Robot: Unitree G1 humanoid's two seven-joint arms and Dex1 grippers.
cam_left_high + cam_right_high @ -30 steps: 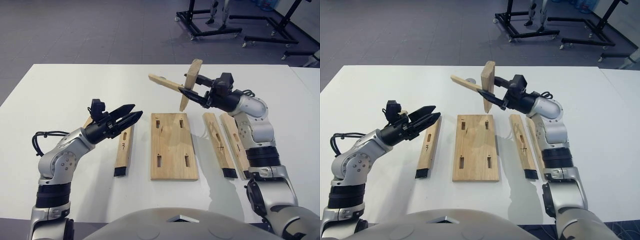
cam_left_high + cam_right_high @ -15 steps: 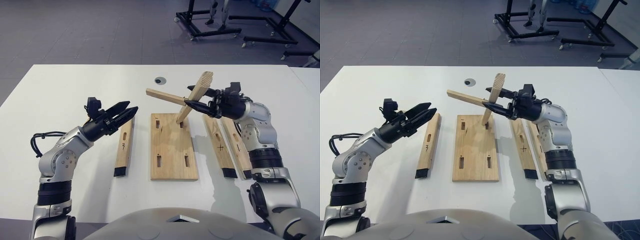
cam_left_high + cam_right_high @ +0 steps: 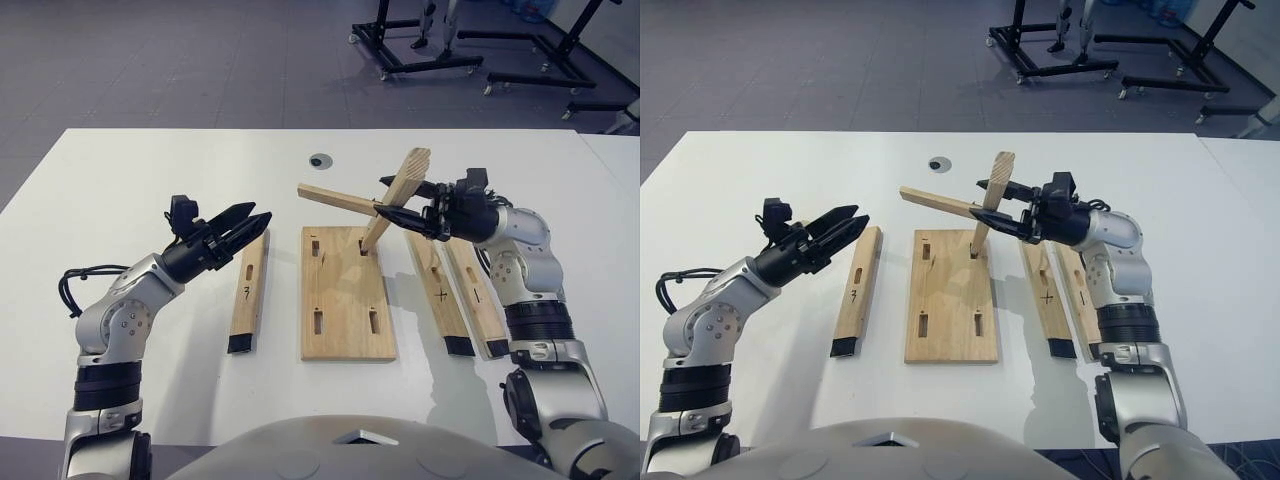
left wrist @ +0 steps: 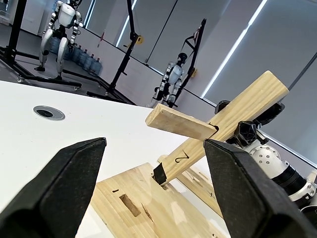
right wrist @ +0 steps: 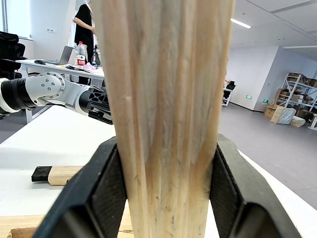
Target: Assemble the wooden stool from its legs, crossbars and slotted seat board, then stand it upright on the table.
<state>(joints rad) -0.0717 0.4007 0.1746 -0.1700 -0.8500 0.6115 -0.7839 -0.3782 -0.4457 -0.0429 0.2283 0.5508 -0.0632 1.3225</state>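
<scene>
Head view: we see right gripper (image 3: 398, 198) clamped on tilted leg (image 3: 413, 164), crossbar (image 3: 335, 197) stuck through it, leg's lower end at far-right slot of seat board (image 3: 345, 310), board flat on table (image 3: 130, 170). Left gripper (image 3: 258, 211) spread open, hovering near far end of loose leg (image 3: 247, 290) left of board. Two more legs (image 3: 440, 295) lie right of board.
Left wrist view: fingers (image 4: 74, 173) wide apart, held leg and crossbar beyond them.
Right wrist view: pads (image 5: 94, 198) squeezing leg from both sides.

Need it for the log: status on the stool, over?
Left gripper open, hovering. Right gripper shut on leg with crossbar, tilted, lower end at seat board's far slot. Spare legs flat alongside.
</scene>
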